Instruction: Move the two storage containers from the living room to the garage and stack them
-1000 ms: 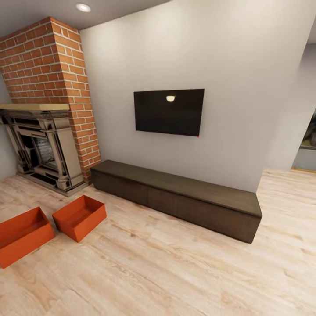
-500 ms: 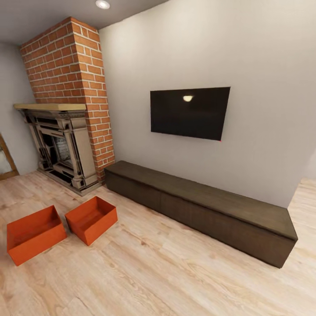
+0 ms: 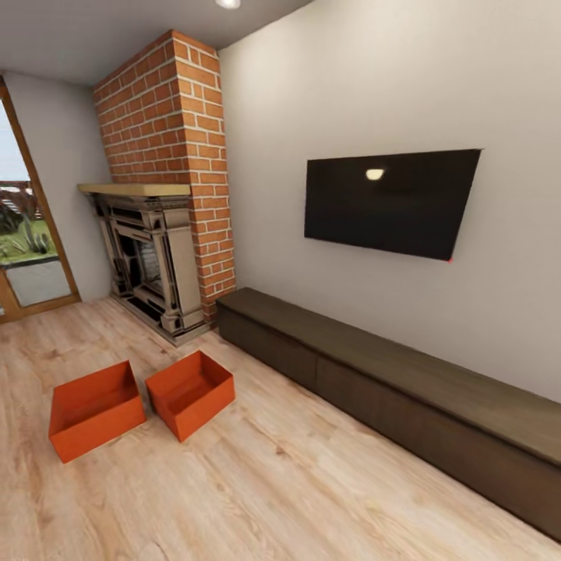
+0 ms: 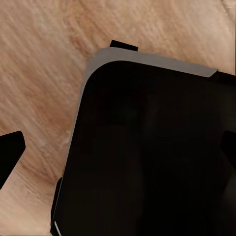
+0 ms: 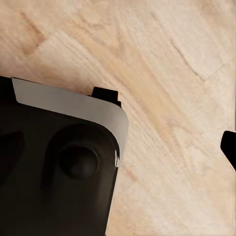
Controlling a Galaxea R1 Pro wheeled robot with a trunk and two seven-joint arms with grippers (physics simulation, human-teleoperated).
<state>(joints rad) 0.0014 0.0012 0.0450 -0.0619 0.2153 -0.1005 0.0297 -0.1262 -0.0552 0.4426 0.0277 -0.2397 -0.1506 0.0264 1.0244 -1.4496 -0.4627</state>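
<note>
— Any room around the two storage containers [image 3: 97,407] [image 3: 190,392]?

— Bare wood-plank floor [image 3: 257,483] on their near side, wide open. They sit close together, a narrow gap between them.

— And behind?

— The fireplace [image 3: 152,261] stands near; the low dark cabinet [image 3: 389,389] runs along the wall (well apart from the bins).

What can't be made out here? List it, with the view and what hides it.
- Grippers, open or shut: both wrist views, a dark robot part blocks part of each picture and the frame edge cuts the fingers.
- Low cabinet, right end: head view, cut by the frame edge.
- Bins, inner near walls: head view, hidden behind their own front rims.
- Firebox inside the fireplace: head view, too dark.
</note>
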